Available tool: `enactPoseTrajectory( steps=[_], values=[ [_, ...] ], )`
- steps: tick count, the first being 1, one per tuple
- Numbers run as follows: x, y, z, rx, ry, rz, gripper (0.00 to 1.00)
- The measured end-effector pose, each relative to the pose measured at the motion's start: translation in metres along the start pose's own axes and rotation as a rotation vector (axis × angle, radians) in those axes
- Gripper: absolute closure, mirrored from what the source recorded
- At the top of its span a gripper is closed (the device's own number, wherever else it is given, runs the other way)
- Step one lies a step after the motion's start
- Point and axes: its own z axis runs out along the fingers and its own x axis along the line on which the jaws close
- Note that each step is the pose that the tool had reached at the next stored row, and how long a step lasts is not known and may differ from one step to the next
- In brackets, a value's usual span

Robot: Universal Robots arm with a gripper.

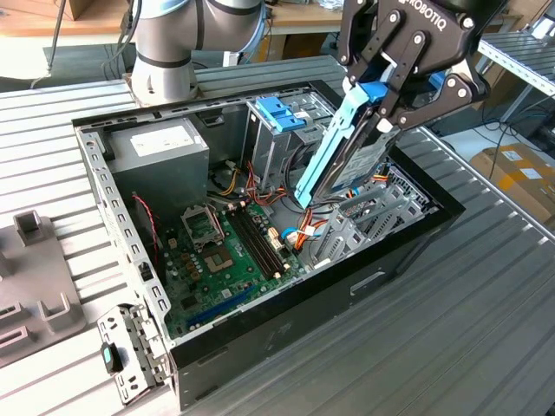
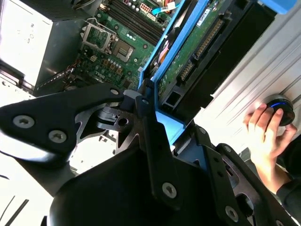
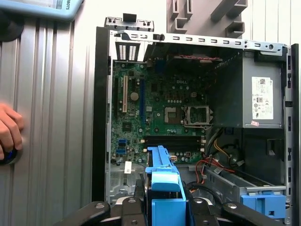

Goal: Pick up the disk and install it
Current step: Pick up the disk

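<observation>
My gripper (image 1: pixel 379 97) is shut on the disk (image 1: pixel 345 149), a flat drive with blue plastic side rails. It hangs steeply tilted over the open computer case (image 1: pixel 347 279), its low end above the cables near the exterior view's middle. In the second wrist view the disk (image 2: pixel 188 56) shows its green circuit side between blue rails, clamped by the black fingers (image 2: pixel 149 113). In the first wrist view the disk's blue rail (image 3: pixel 162 176) stands edge-on between the finger links, above the motherboard (image 3: pixel 160 113).
Inside the case are a grey power supply box (image 1: pixel 160 147), a metal cage with a blue plastic top (image 1: pixel 282 113) and red and orange cables (image 1: pixel 303 234). A person's hand (image 2: pixel 264 132) rests on a round controller (image 2: pixel 280 106) beside the case. A grey fixture (image 1: pixel 35 277) lies at the exterior view's left.
</observation>
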Motion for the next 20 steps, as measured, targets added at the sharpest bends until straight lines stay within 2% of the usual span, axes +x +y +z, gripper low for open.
enactPoseTrajectory(
  steps=[20],
  values=[
    [0.0087,-0.0034,0.0027,0.0,0.0006,0.0,0.63]
  ],
)
